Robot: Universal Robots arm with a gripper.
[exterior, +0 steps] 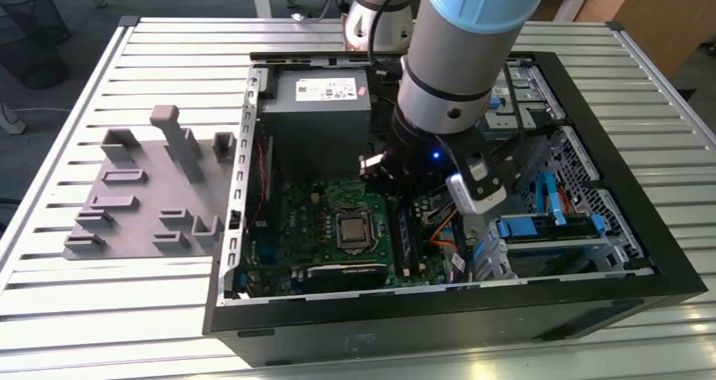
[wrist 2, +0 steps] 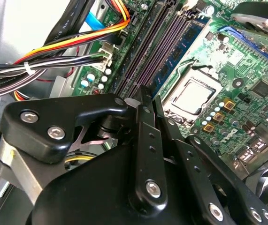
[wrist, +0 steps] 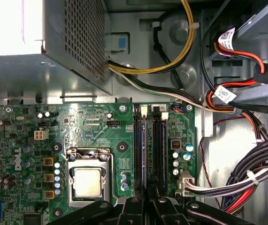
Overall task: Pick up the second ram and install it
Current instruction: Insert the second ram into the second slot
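Dark-green, the second ram stands edge-on in a long black slot on the motherboard, directly under the gripper, whose fingers are closed together on its top edge.

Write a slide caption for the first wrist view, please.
Gripper poised over the motherboard's RAM slots, beside the CPU socket.

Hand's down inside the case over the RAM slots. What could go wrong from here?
1. The hand sits right over the RAM slots; a push off their line could strain a slot or the board.
2. The cable bundle runs close beside the hand and could snag.
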